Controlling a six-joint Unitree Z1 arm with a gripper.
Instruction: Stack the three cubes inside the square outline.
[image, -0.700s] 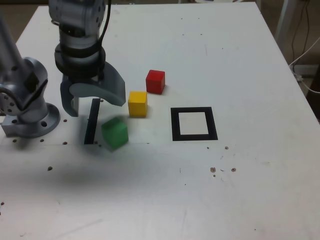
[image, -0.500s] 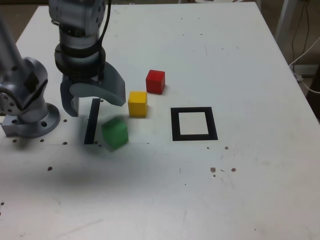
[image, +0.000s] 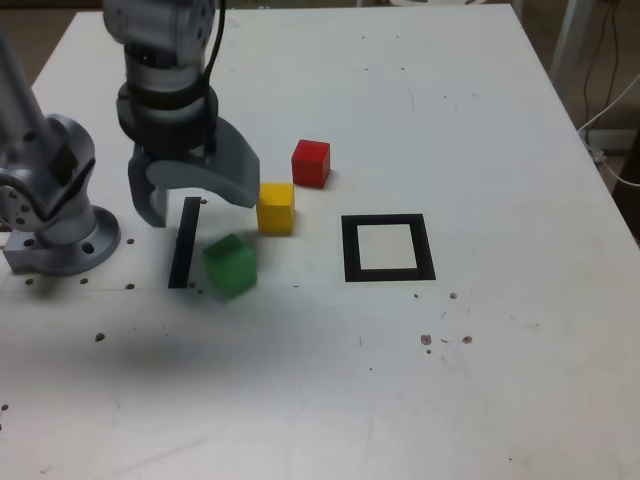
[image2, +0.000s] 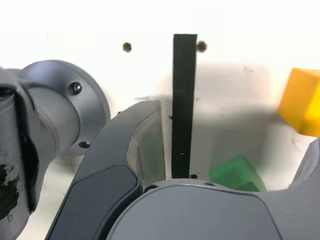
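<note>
Pincer (image: 200, 208) wide open near the green cube (image: 230, 267)

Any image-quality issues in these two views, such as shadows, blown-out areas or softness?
Exterior view: soft shadow on the tabletop around the green cube, whose edges look blurred; the red cube and black square outline are crisper. Wrist view: tabletop washed nearly white at the top, broad soft shadow between the black strip and yellow cube.
</note>
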